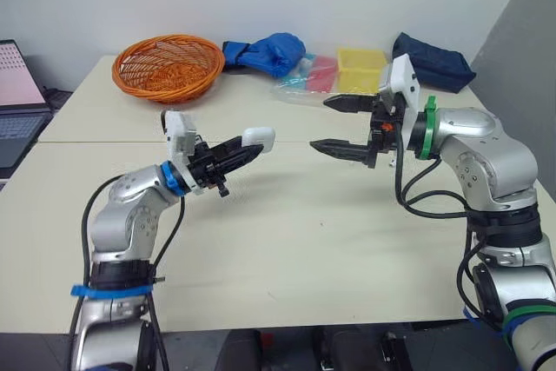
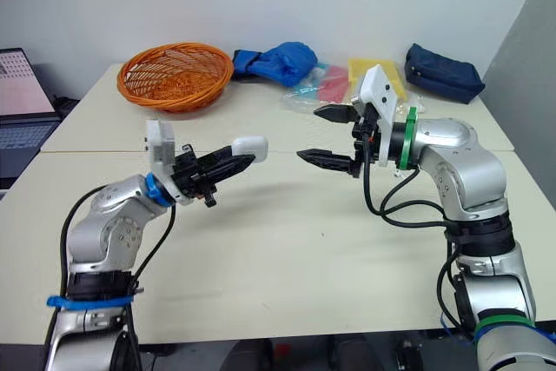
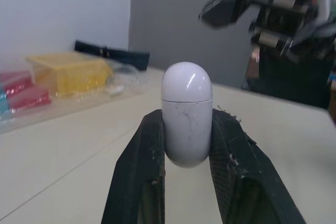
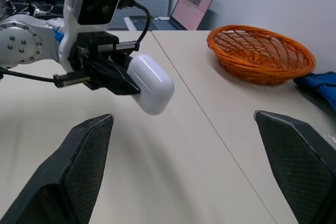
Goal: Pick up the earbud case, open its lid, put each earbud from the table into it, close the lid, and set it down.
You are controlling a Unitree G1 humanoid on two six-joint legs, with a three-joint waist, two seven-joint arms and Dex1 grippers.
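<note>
A white pill-shaped earbud case with its lid closed is held above the table, my left gripper shut on its lower half. In the left wrist view the case sits upright between the two black fingers. My right gripper hovers a short way to the right of the case, open wide and facing it, with nothing between its fingers. In the right wrist view the case lies ahead between the spread fingertips. I see one earbud on the table.
At the back of the pale table stand an orange wicker basket, a blue cloth bundle, a yellow box with red packs in clear plastic, and a dark blue pouch. A laptop sits off the left edge.
</note>
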